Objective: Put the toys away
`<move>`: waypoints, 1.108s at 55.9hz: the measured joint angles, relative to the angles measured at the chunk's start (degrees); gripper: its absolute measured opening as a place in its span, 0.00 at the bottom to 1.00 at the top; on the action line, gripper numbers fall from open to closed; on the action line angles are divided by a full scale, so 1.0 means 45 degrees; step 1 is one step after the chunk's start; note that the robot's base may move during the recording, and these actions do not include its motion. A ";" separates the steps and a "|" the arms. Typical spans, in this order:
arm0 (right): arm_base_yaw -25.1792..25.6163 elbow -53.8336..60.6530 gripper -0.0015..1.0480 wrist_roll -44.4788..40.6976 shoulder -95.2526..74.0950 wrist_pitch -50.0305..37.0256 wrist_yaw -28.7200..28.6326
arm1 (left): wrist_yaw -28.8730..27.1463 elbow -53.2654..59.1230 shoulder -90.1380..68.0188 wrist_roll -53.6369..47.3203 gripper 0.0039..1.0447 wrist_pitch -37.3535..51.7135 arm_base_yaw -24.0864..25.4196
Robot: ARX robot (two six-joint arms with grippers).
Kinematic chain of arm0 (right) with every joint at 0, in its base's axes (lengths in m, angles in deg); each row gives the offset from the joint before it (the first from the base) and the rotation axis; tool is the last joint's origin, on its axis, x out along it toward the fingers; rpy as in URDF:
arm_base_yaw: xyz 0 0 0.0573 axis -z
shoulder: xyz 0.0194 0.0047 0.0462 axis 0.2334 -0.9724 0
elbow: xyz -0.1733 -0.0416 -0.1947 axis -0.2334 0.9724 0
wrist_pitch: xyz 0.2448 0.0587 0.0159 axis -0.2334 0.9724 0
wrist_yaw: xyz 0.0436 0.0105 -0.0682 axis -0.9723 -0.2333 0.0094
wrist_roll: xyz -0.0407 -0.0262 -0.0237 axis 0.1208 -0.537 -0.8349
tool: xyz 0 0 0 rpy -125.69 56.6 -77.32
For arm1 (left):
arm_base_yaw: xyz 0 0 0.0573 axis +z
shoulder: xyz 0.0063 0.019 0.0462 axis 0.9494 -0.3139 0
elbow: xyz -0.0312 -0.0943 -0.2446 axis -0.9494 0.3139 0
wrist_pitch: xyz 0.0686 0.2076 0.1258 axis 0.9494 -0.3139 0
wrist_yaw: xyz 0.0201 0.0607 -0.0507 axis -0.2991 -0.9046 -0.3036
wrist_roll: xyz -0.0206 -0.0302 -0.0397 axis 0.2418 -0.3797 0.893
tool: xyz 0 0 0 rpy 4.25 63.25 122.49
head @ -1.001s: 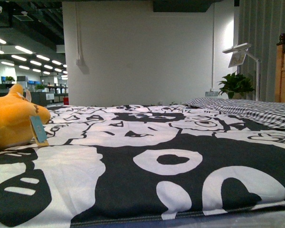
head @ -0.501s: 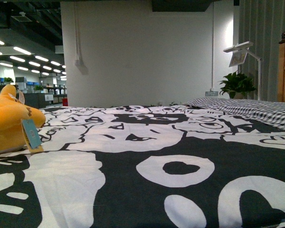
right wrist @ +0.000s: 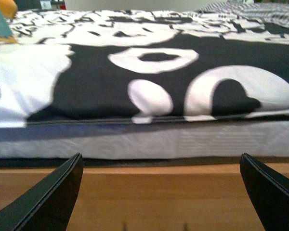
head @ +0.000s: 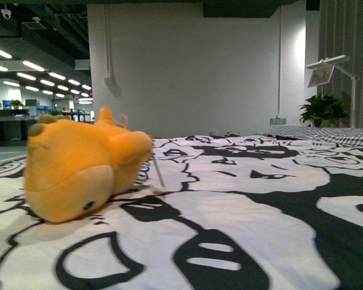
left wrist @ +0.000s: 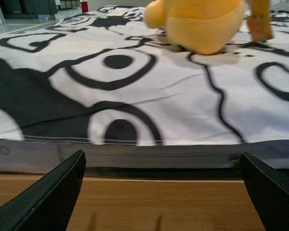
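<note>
A plump orange-yellow plush toy (head: 78, 166) lies on its side on the black-and-white bedding (head: 242, 217), left of centre in the front view. It also shows in the left wrist view (left wrist: 202, 24), far across the bed, with a paper tag beside it. Only a corner of it shows in the right wrist view (right wrist: 2, 9). My left gripper (left wrist: 161, 192) is open and empty, low in front of the bed's wooden edge. My right gripper (right wrist: 161, 192) is open and empty, also low by the bed's wooden edge. Neither arm shows in the front view.
A wooden bed rail (left wrist: 154, 202) runs below the mattress (right wrist: 149, 139). A checked pillow area (head: 345, 136) lies at the far right. A potted plant (head: 323, 109) and a white lamp (head: 333, 66) stand behind it by a white wall (head: 199, 66).
The front view has swung left: the plush toy moved from the left edge toward the centre and looks larger and closer. The wooden headboard at the right has left the view.
</note>
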 joint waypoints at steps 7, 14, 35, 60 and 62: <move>0.0000 0.0000 0.94 0.0000 0.0015 -0.0015 -0.0005 | -0.0010 0.0000 0.0019 0.0005 0.94 0.0005 0.0005; 0.0000 0.0000 0.94 0.0000 0.0019 -0.0005 -0.0015 | -0.0015 0.0000 0.0019 0.0005 0.94 0.0000 0.0000; 0.0000 0.0000 0.94 0.0000 0.0010 -0.0010 -0.0112 | -0.0097 0.0005 0.0005 0.0005 0.94 0.0010 -0.0005; -0.0855 -0.0015 0.94 0.1928 -0.2637 -0.3201 0.3575 | -0.0015 0.0005 0.0010 0.0005 0.94 0.0010 -0.0010; -0.0991 -0.0039 0.94 0.1928 -0.3274 -0.3832 0.3580 | -0.0019 0.0005 0.0010 0.0005 0.94 0.0010 -0.0010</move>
